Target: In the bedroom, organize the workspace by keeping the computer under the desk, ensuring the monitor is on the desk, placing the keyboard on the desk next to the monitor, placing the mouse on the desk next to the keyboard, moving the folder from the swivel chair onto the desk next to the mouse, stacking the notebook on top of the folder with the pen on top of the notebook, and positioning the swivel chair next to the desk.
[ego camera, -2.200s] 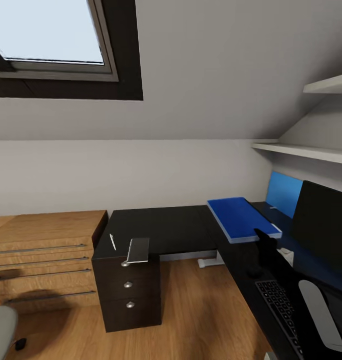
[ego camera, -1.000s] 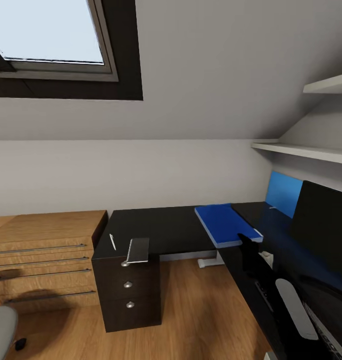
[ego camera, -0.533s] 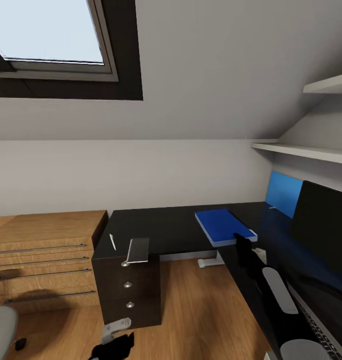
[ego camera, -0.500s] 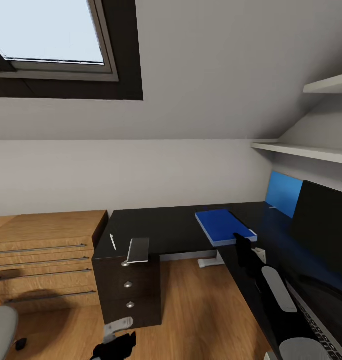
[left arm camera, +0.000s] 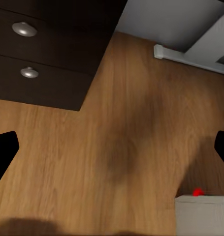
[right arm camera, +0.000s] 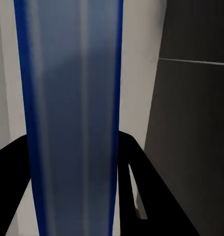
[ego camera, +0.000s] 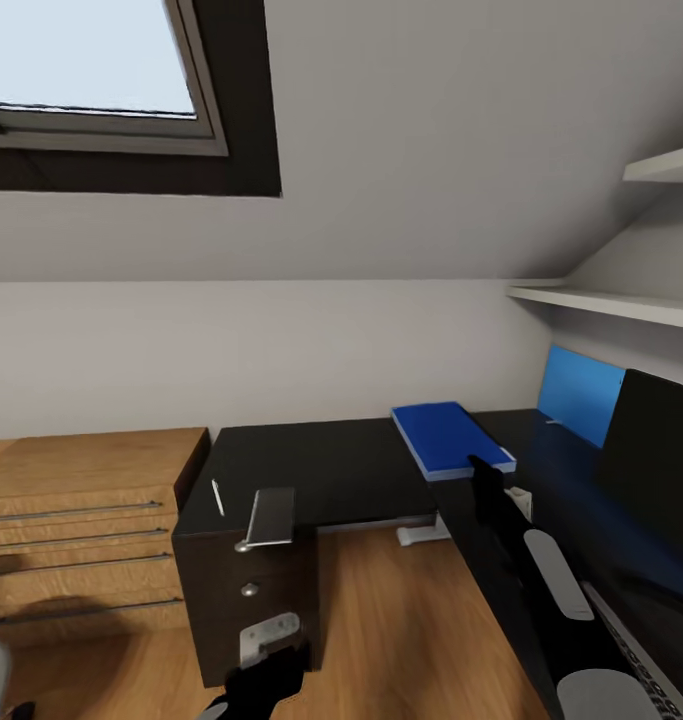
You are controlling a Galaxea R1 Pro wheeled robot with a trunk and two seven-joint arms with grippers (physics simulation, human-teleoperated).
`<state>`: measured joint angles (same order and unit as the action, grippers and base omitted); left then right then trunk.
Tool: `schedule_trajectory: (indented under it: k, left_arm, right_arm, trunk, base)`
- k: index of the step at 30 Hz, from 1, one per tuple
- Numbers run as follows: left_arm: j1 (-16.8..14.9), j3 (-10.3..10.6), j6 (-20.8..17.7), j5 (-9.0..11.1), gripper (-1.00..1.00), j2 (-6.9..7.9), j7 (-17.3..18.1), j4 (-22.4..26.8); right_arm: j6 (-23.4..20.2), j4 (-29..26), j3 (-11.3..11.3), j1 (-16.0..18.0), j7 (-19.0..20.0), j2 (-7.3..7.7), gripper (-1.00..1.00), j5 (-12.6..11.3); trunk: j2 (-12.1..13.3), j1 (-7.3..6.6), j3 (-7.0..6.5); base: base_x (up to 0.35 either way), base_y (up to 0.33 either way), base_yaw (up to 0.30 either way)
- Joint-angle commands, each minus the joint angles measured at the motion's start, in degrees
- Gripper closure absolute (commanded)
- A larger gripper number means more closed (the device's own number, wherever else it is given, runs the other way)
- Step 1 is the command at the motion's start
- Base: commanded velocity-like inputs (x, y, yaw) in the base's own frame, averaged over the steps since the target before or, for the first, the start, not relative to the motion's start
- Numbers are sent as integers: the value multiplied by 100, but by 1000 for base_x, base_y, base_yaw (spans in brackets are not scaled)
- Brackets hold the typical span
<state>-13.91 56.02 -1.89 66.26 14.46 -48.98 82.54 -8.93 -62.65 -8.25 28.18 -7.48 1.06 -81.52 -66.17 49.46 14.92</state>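
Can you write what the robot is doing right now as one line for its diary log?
right gripper: shut on blue folder | folder: over desk corner | left gripper: open, above floor | pen: on desk

Attic bedroom office: skylight (ego camera: 91, 60), sloped ceiling, corner desk (ego camera: 331, 460), monitor (ego camera: 661, 450).

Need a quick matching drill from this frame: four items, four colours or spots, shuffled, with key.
Items:
1. folder
2. pen
3. notebook
4. dresser

Descriptions:
A. thin white stick near the desk's left edge
B. blue, in the right pincer
C. light wood, left of the desk
D. grey, overhanging the desk's front edge

Pairs: 1-B, 2-A, 3-D, 4-C
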Motion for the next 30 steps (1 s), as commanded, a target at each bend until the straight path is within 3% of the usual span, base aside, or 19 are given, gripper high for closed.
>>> schedule_trajectory:
  k: [1,12,20,21,23,24,25,26,27,30]
  left_arm:
    - [-10,12,-16,-2,-100,4,-37,-25]
    - [-12,37,-14,14,-100,-22,-41,-208]
    - [-12,48,-14,-7,-100,-22,-33,-221]
    - [-8,63,-14,-2,-100,-22,-32,-221]
    - [-10,72,-14,0,-100,-22,-32,-221]
    - [-9,75,-14,0,-100,-22,-32,-221]
    - [-11,75,-14,1,-100,-22,-32,-221]
    - [-12,77,-14,1,-100,-22,-32,-220]
    - [-12,77,-14,1,-100,-22,-32,-219]
    - [-9,76,-14,1,-100,-22,-32,-218]
  right_arm:
    - [-29,-10,-16,3,-20,-1,100,-40]
    - [-37,-11,-18,3,-17,17,100,-34]
    - [-33,-4,-3,3,14,0,100,-66]
    - [478,86,37,3,4,-27,100,-53]
    - [1040,224,73,3,3,-81,100,-54]
    - [1732,460,266,3,8,-341,100,-2]
    - [1963,506,364,3,9,-396,100,31]
    - [2501,560,725,3,10,-461,100,165]
    - [2740,576,926,3,14,-480,100,210]
    - [2854,584,1029,3,17,-493,100,215]
  trunk:
    - [-5,4,8]
    - [-5,4,8]
    - [-5,4,8]
    - [-5,4,8]
    - [-5,4,8]
    - [-5,4,8]
    - [-5,4,8]
    - [-5,4,8]
    - [-5,4,8]
    - [-5,4,8]
  base:
    - [327,0,0]
    - [265,106,0]
    - [14,8,0]
    - [0,0,0]
    - [0,0,0]
    - [0,0,0]
    - [0,0,0]
    - [0,0,0]
    - [0,0,0]
    - [0,0,0]
